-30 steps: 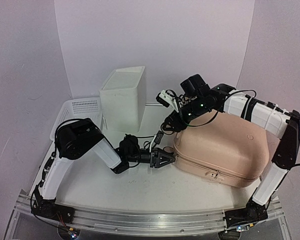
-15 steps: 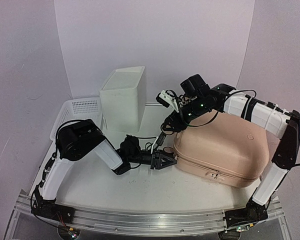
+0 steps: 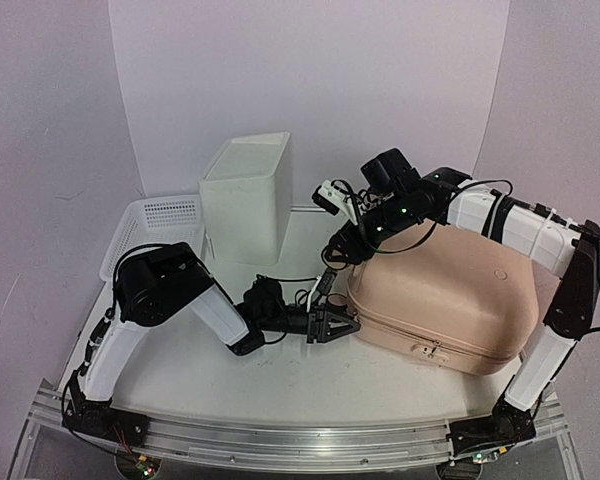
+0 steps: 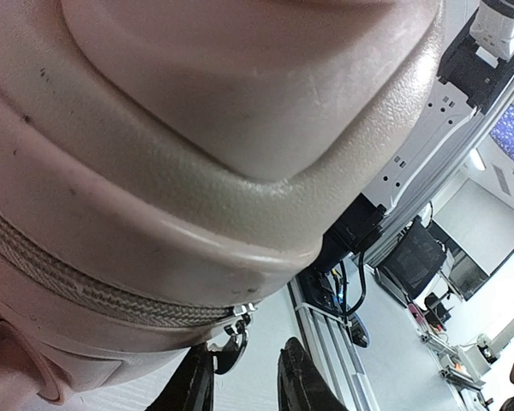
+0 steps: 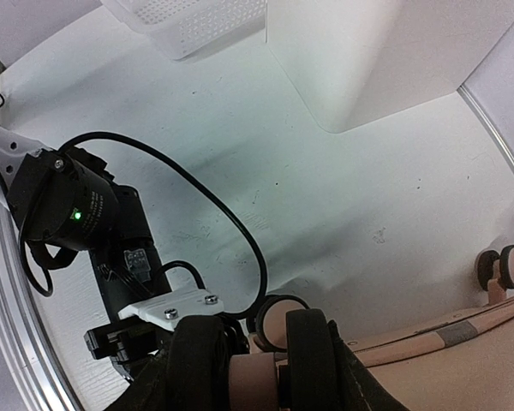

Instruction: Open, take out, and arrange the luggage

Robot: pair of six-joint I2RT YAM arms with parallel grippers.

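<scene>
The peach-pink luggage [image 3: 450,290] lies flat and zipped shut at the right of the table. My left gripper [image 3: 342,325] is at its front-left corner. In the left wrist view the shell [image 4: 240,103] fills the upper left. The metal zipper pull [image 4: 231,342] hangs from the seam between my open fingers [image 4: 193,385], beside the left one. My right gripper [image 3: 335,256] is at the case's back-left corner. In the right wrist view it [image 5: 259,364] is shut on a pink caster wheel [image 5: 257,381].
A white plastic drawer box [image 3: 248,195] stands at the back centre, with a white mesh basket [image 3: 150,225] to its left. The left arm's wrist [image 5: 77,214] lies close under my right gripper. A metal rail [image 3: 300,440] runs along the near edge.
My left gripper has slid a little to the right, up against the luggage's front-left corner. The right arm and the luggage have not moved.
</scene>
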